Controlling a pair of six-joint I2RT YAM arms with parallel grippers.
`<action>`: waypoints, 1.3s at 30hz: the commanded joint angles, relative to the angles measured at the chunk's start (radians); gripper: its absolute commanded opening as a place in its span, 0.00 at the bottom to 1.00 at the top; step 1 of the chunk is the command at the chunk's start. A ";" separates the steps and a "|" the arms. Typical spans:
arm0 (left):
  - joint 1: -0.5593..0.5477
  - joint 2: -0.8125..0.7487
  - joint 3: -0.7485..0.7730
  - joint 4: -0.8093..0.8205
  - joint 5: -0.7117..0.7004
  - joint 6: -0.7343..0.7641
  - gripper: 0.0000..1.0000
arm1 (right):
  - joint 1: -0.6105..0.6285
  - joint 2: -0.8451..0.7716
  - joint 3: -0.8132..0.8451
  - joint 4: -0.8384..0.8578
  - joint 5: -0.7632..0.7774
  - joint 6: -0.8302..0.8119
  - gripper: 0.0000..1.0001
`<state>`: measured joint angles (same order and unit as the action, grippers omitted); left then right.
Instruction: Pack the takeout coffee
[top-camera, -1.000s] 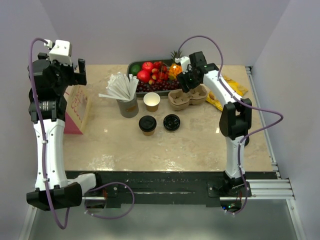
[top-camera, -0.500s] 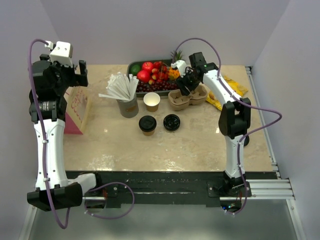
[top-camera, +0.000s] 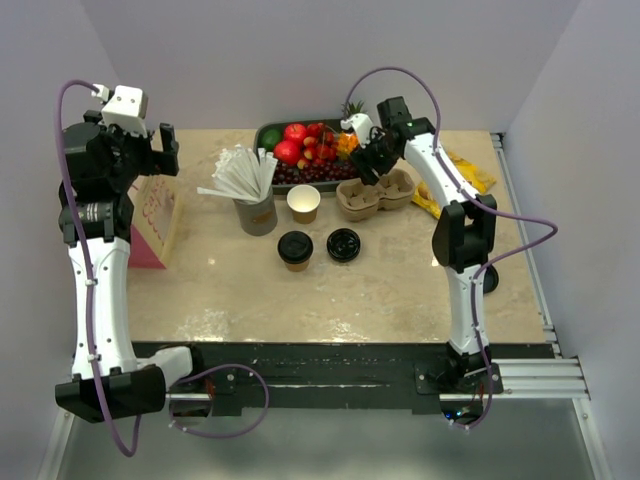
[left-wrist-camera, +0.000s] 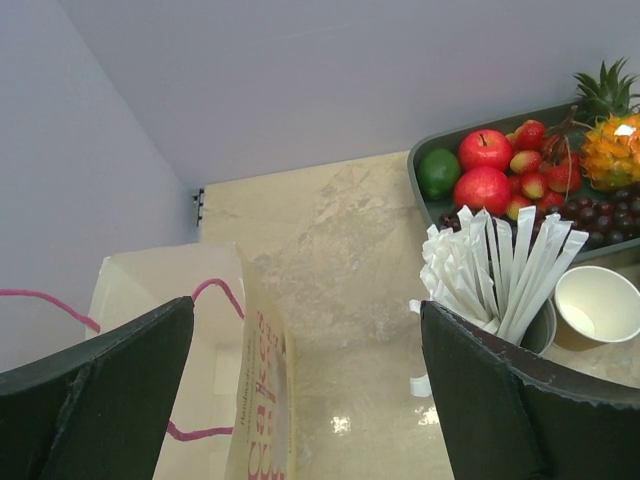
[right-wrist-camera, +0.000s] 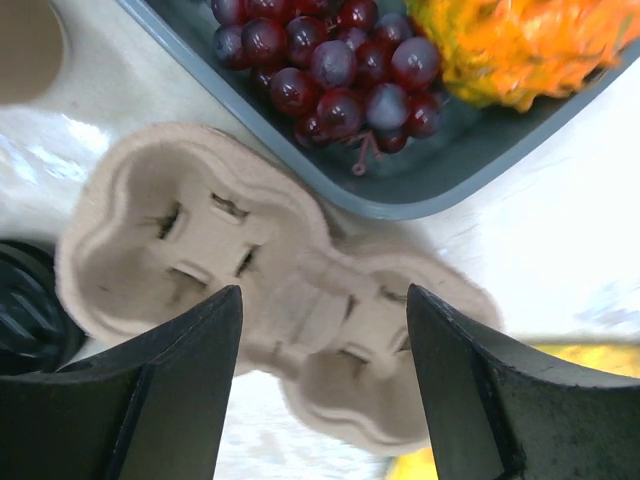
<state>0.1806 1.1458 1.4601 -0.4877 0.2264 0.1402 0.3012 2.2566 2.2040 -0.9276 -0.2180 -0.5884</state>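
**A:** Where do we find the takeout coffee (top-camera: 295, 248)?

**B:** From above, we see it standing upright on the table (top-camera: 400, 290) near the middle, black lid on top, its long axis straight up. A loose lid (top-camera: 343, 244) lies just beside it on its right. A lidless cup (top-camera: 303, 203) stands just behind it.

**A:** And our two grippers?

**B:** The right gripper (top-camera: 367, 167) hovers over the pulp cup carrier (top-camera: 377, 193) at the back, beside the fruit tray (top-camera: 310, 150). Its wrist view shows the fingers (right-wrist-camera: 160, 400) partly apart with nothing between them, only the carrier's hollows below. The left gripper (top-camera: 150, 150) hangs above the paper bag (top-camera: 155, 215) at the far left, fingers spread fully and empty.

**A:** Which way does the coffee lie from the fingers?

**B:** From the right gripper it lies toward the near edge and to the left, near but not beneath it. From the left gripper it lies well apart, to the right, past the straw holder (top-camera: 256, 205). We judge the right arm the nearer. A reach would need to come back toward the bases, then close on the cup's sides.
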 joint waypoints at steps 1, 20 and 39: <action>0.017 -0.011 -0.010 0.023 0.031 -0.034 0.99 | 0.006 0.017 0.037 -0.048 -0.004 0.234 0.69; 0.039 -0.009 -0.017 0.024 0.067 -0.071 0.98 | 0.006 0.046 -0.015 -0.060 0.094 0.325 0.63; 0.062 -0.011 -0.037 0.037 0.094 -0.099 0.98 | 0.007 0.040 -0.017 -0.059 0.106 0.331 0.54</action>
<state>0.2295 1.1473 1.4334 -0.4858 0.2970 0.0696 0.3023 2.3199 2.1841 -0.9848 -0.1207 -0.2764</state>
